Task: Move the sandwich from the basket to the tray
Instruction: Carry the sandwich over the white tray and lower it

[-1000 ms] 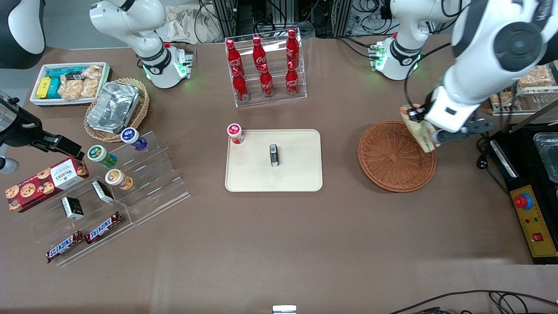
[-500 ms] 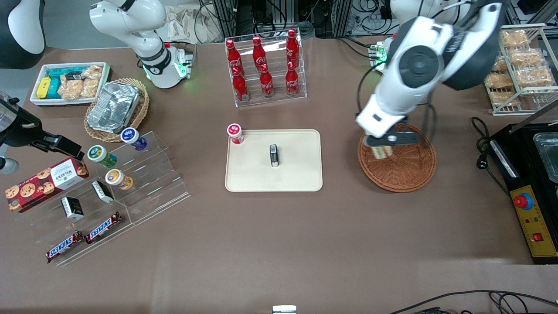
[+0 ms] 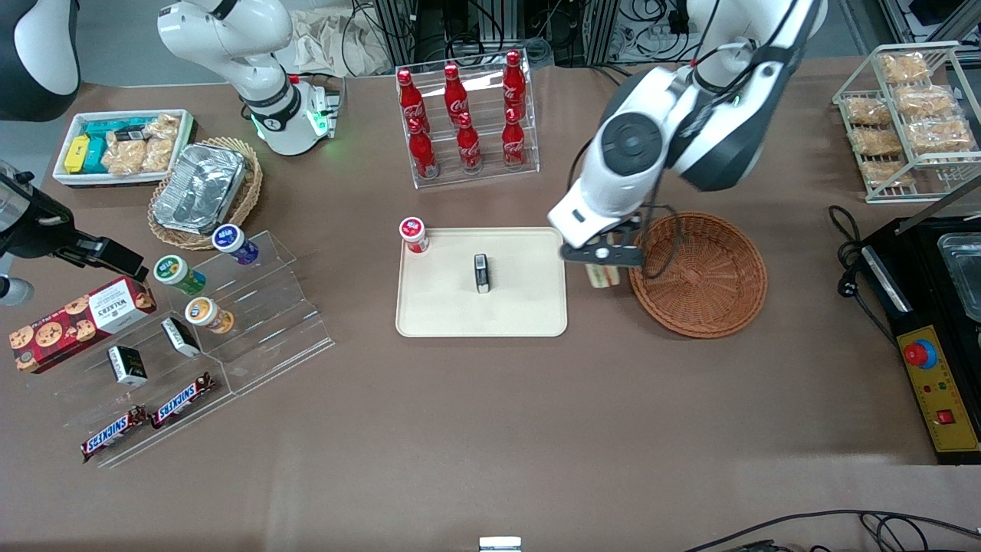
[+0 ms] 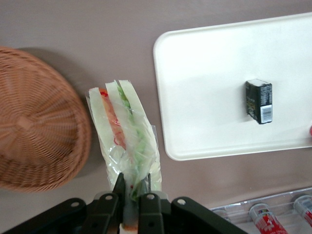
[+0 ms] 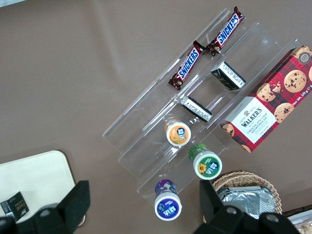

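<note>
Brown table w/ Snickers (image 3: 115, 432), Walkers (image 3: 80, 313); pincer (image 3: 603, 261) gripping sandwich (image 4: 127, 144) (between basket (image 3: 709, 287), tray (image 3: 521, 307)).

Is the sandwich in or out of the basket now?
Out. The claw, shut on the sandwich, holds it between the basket and tray.

gripper (image 3: 602, 270) beside tray (image 3: 429, 307), small box (image 3: 480, 273) mid-tray
</note>
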